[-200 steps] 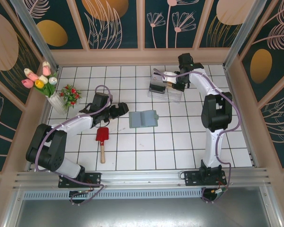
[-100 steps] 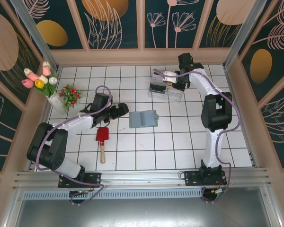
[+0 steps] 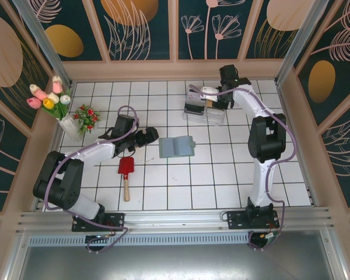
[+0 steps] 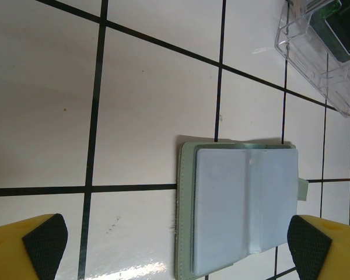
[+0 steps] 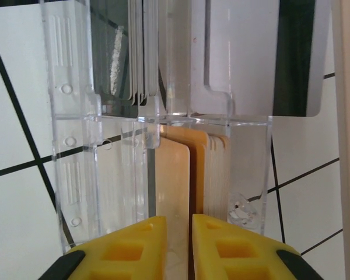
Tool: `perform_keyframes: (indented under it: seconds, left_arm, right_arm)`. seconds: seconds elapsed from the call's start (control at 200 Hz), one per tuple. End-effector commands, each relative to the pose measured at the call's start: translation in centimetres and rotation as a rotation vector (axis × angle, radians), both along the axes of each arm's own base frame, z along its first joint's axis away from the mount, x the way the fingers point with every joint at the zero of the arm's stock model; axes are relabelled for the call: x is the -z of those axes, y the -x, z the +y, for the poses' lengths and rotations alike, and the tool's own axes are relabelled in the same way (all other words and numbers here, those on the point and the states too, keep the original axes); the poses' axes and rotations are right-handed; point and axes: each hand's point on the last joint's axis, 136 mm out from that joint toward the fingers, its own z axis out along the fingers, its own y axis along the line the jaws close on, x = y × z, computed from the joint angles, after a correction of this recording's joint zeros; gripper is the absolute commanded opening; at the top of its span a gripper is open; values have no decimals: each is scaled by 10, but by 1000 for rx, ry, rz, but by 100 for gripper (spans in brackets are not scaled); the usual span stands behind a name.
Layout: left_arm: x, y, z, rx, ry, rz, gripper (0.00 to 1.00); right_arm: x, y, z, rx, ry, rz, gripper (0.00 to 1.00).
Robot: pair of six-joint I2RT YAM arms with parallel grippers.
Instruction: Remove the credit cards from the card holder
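Top view: left gripper (image 3: 152,136) low over the tiles, jaws spread wide, empty, just left of the card holder (image 3: 177,146) and apart from it. Card holder folded open and flat near the table's middle, blue-grey inside up. Right gripper (image 3: 209,105) reaching down into the clear plastic boxes (image 3: 202,112) at the far side, a tan scrap at its tip; fingertips hard to separate from the clear walls here. Left wrist view: both pads (image 4: 44,240) at the bottom corners, far apart and cut off by the frame, nothing between them but tile and the card holder's (image 4: 243,205) near end; its lower edge cropped, pocket contents unreadable. Corner of a clear box (image 4: 306,55) at upper right with something dark inside, too cropped to name. Right wrist view: yellow fingers (image 5: 134,248) parted by a thin slit, a tan-gold card (image 5: 174,178) upright in the box's near compartment and running edge-on into that slit, loose between the opening fingers; more tan edges stacked beside it. Beyond the divider, pale card edges and a pale sheet with a dark band, blurred through the plastic. Surface: white tiles (image 3: 181,186) with dark grout, wooden rim, dark teal wall panels with gold and pink leaf shapes; tulip vase (image 3: 53,100), red flowers (image 3: 86,116), red scoop (image 3: 126,170) at left.
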Motion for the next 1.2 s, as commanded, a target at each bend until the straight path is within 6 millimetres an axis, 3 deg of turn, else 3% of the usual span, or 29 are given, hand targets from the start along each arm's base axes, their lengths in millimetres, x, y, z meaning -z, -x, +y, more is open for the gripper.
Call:
perform_keyframes:
  seconds: [0.0, 0.13, 0.29, 0.53, 0.766, 0.836, 0.976, 1.196]
  left_arm:
    - [2, 2, -2, 22, 1, 0, 99]
    - [0, 2, -2, 20, 4, -3, 99]
    - [-6, 3, 0, 10, 0, -19, 98]
    - [-8, 10, -4, 20, 5, -21, 98]
    - [-15, 19, -32, 68, 34, -16, 96]
    - [-15, 21, -41, 72, 53, 0, 90]
    - [-14, 25, -59, 80, 101, 32, 81]
    - [-5, 26, -74, 84, 110, 77, 72]
  right_arm:
    - [-12, -9, -4, 45, -5, -45, 22]
    - [-27, -15, -2, 73, -33, -79, 22]
    - [-63, -7, 10, 109, -169, -102, 22]
    - [-132, 38, 40, 150, -547, -229, 23]
    - [-174, 80, 54, 450, -941, -184, 28]
    - [-173, 89, 56, 575, -1055, -98, 29]
    - [-144, 109, 58, 797, -1138, 83, 30]
    - [-77, 136, 77, 1036, -1124, 327, 34]
